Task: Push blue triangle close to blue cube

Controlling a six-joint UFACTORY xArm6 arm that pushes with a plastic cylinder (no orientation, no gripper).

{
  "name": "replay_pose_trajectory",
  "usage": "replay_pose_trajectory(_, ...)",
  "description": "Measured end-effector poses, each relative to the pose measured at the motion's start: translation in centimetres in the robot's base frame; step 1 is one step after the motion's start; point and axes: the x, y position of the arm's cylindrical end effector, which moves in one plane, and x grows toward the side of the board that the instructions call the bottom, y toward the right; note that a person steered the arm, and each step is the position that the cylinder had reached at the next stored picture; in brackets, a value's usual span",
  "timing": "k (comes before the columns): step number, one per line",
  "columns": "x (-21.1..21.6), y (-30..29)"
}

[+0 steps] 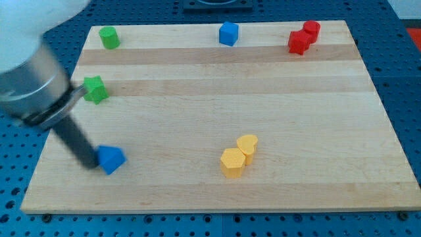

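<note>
A wooden board [217,112] lies on a blue perforated table [401,79], with coloured blocks scattered across it. At the view's lower left, the dark rod slants down from a blurred grey arm [29,85], and my tip [91,163] touches the left side of the blue triangle [110,158]. The arm carries no pincer, so nothing opens, closes or is held; the rod only presses against the block. The blue cube [228,33] sits well apart from the triangle, near the middle of the board's top edge.

Along the top edge, a green cylinder-like block [109,37] stands at the view's left, and two red blocks [303,37] touch each other at the right, their shapes hard to tell. A green star [96,89] rests near the left edge, just beside the rod. Two yellow blocks [239,155] touch each other low on the board, right of centre. There are no containers on the board; every block lies directly on the wood.
</note>
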Motion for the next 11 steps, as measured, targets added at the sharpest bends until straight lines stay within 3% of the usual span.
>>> replay_pose_trajectory(1, -4.2, 3.6)
replay_pose_trajectory(2, -1.8, 0.6)
replay_pose_trajectory(3, 3.3, -4.4)
replay_pose_trajectory(4, 6.0, -3.9)
replay_pose_trajectory(6, -5.7, 9.5)
replay_pose_trajectory(7, -8.3, 11.4)
replay_pose_trajectory(8, -4.2, 9.4)
replay_pose_trajectory(9, -5.1, 11.5)
replay_pose_trajectory(11, -15.0, 16.4)
